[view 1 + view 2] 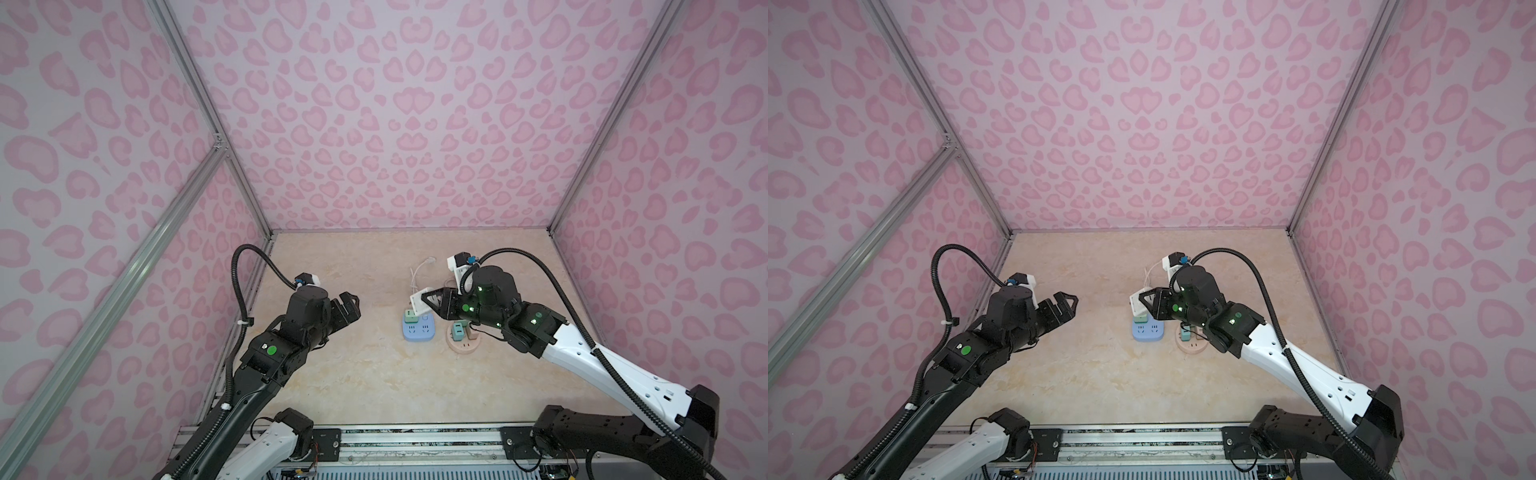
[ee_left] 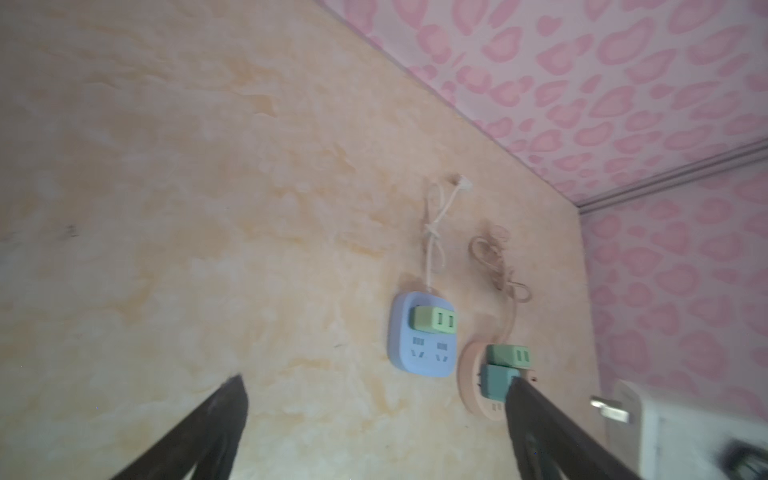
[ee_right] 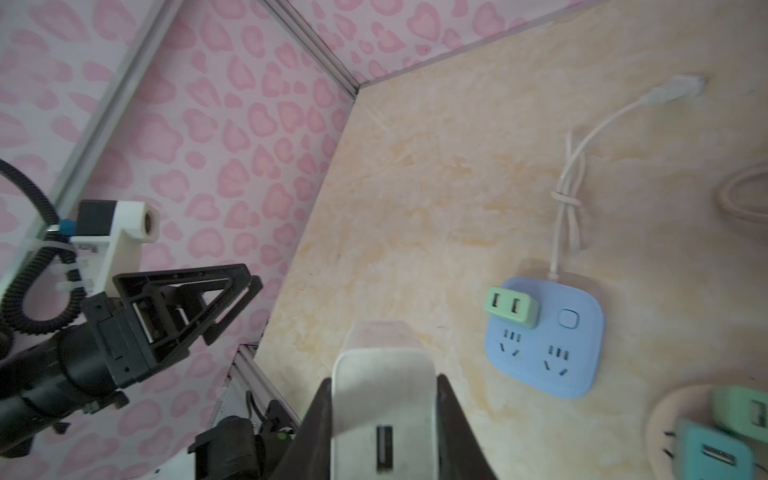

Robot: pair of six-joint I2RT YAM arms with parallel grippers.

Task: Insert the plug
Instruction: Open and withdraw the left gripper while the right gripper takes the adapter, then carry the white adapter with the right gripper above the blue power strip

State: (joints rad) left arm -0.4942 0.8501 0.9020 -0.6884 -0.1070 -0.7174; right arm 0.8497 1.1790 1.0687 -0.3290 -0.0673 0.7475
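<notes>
Black joint housings and glossy white link shells make up both machines, the left arm (image 1: 253, 386) and the right arm (image 1: 602, 365). A ribbed black cable conduit (image 1: 235, 282) runs along each, cinched on the left with white zip ties (image 1: 245, 322). A round green sticker (image 1: 271, 350) marks a black block on the left arm. Small green lights (image 1: 465, 308) glow on the right arm's dark housings, and tiny dark holes (image 1: 656, 379) dot its white shell. Each wrist carries a white bracket (image 3: 124, 249) with a small black camera (image 3: 95, 218) and a blue connector (image 3: 66, 226). The left gripper (image 1: 351, 302) has fingers (image 3: 183, 291) shaped as black, open-framed triangles.
</notes>
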